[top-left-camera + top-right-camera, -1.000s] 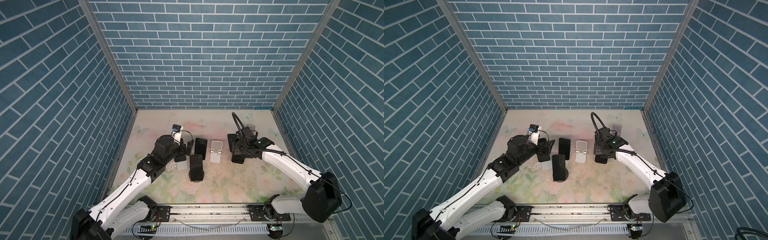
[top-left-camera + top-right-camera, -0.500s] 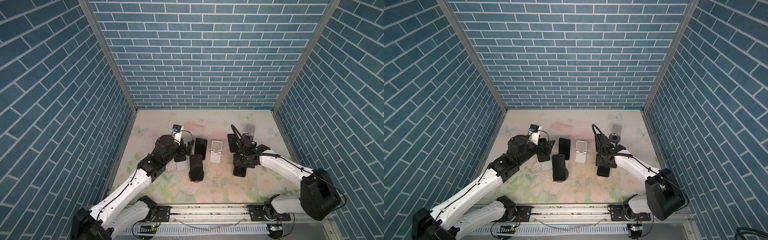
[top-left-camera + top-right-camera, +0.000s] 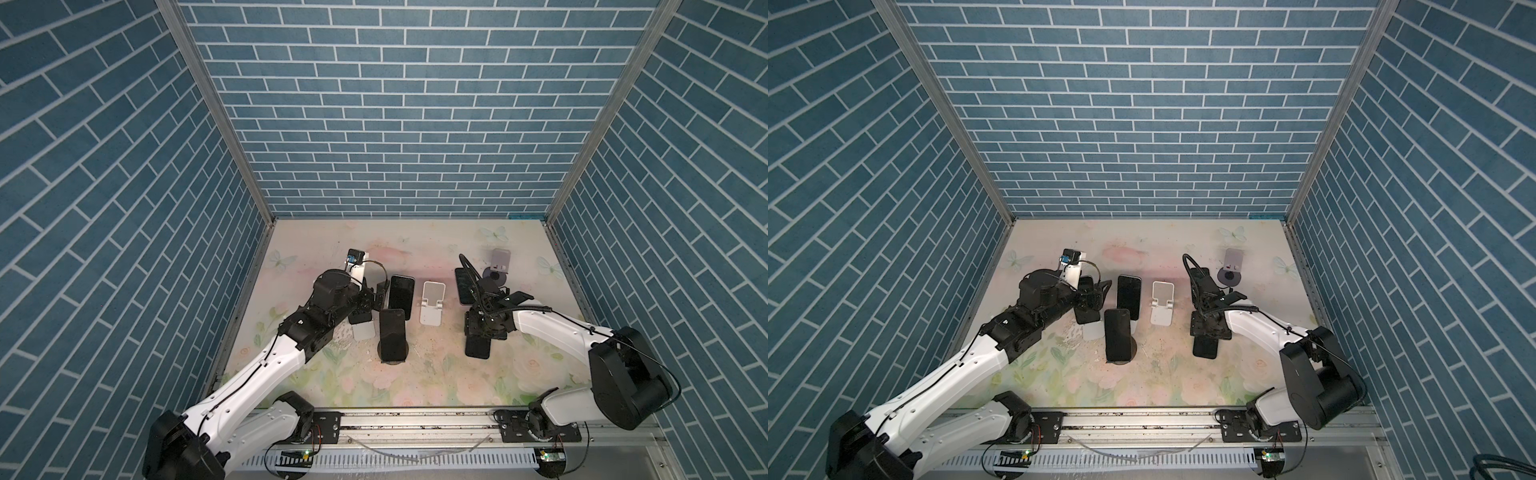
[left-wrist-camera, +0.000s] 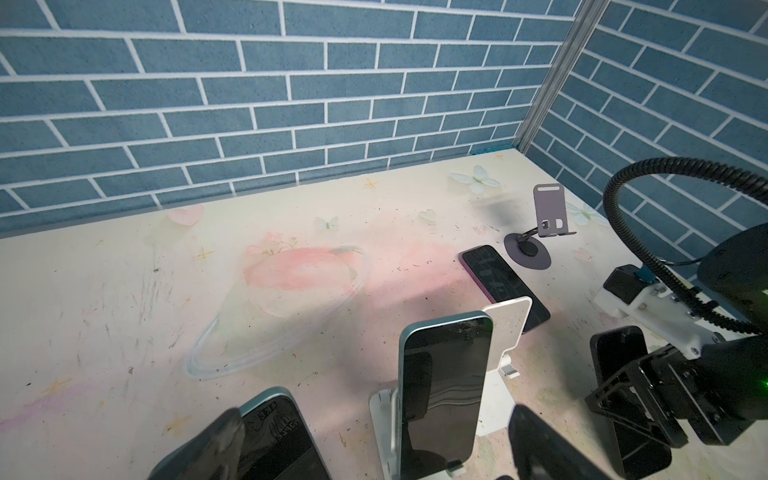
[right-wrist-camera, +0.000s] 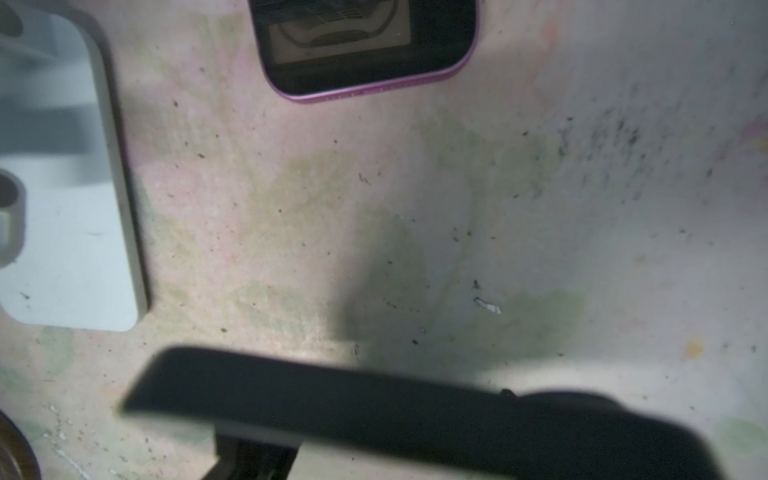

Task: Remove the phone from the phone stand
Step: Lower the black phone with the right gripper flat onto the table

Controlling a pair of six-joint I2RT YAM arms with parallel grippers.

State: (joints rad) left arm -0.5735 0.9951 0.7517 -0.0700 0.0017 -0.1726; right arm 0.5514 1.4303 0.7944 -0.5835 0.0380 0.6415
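Note:
My right gripper is shut on a black phone, held upright low over the mat, right of the middle. An empty grey phone stand stands behind it. My left gripper is open and holds nothing. It hovers between a teal-edged phone upright on a white stand and another teal-edged phone leaning right beside one finger.
An empty white stand sits mid-table. A purple-edged phone lies flat behind the right gripper. A dark phone leans on a black round-based stand at the front. Blue brick walls enclose three sides.
The right arm carried the black phone forward, away from the grey stand, which now shows uncovered. It has barely moved in the last half second. The left arm has stayed put.

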